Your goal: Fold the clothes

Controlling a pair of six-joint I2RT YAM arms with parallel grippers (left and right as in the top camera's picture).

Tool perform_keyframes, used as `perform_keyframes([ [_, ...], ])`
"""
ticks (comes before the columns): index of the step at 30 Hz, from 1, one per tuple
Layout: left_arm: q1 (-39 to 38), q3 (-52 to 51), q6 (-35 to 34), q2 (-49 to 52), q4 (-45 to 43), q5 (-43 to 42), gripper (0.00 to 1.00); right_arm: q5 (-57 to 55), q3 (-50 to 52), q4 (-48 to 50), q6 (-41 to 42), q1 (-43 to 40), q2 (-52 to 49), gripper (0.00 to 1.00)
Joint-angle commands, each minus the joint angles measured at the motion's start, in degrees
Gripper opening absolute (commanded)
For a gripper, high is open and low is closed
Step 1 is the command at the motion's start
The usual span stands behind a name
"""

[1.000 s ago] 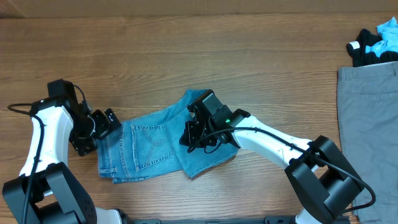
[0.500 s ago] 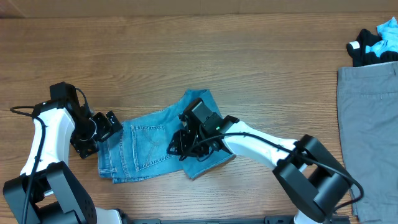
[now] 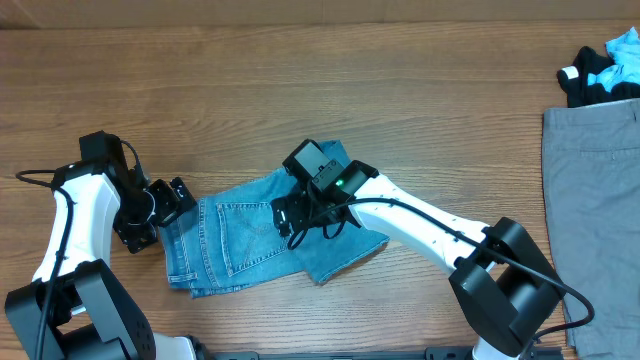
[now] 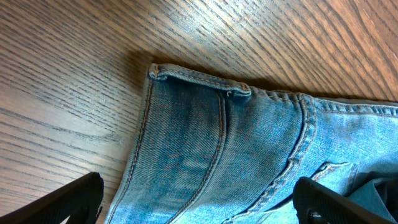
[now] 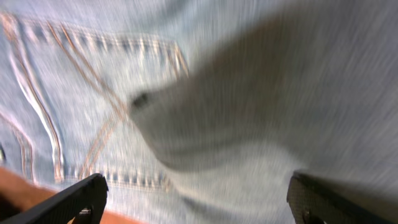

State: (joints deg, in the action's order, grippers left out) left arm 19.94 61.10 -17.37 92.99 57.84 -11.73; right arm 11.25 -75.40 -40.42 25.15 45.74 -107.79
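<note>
Overhead, right hand splayed over jeans, left hand splayed at their edge.

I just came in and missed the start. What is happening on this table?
Two robot arms work on light-blue denim jeans, lying partly folded on the wooden table. The left end effector is open at the jeans' left end; the right end effector is open, low over their middle. Plain grey trousers and small black, white and cyan garments lie at the right edge.
</note>
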Motion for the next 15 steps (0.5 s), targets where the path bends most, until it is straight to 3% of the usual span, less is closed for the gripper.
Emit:
perform_keyframes([
  [1,-0.2,-0.4,1.1,-0.7,0.1,0.1,1.00,-6.1,-1.1,-0.2,-3.0,0.0,-0.4,0.97],
  [10,-0.2,-0.4,1.1,-0.7,0.2,0.1,1.00,-16.9,-1.1,-1.9,-5.4,6.2,-0.5,0.95],
  [15,-0.2,-0.4,1.1,-0.7,0.4,0.1,1.00,-20.9,-1.1,-1.4,-2.2,9.7,-1.2,0.95],
])
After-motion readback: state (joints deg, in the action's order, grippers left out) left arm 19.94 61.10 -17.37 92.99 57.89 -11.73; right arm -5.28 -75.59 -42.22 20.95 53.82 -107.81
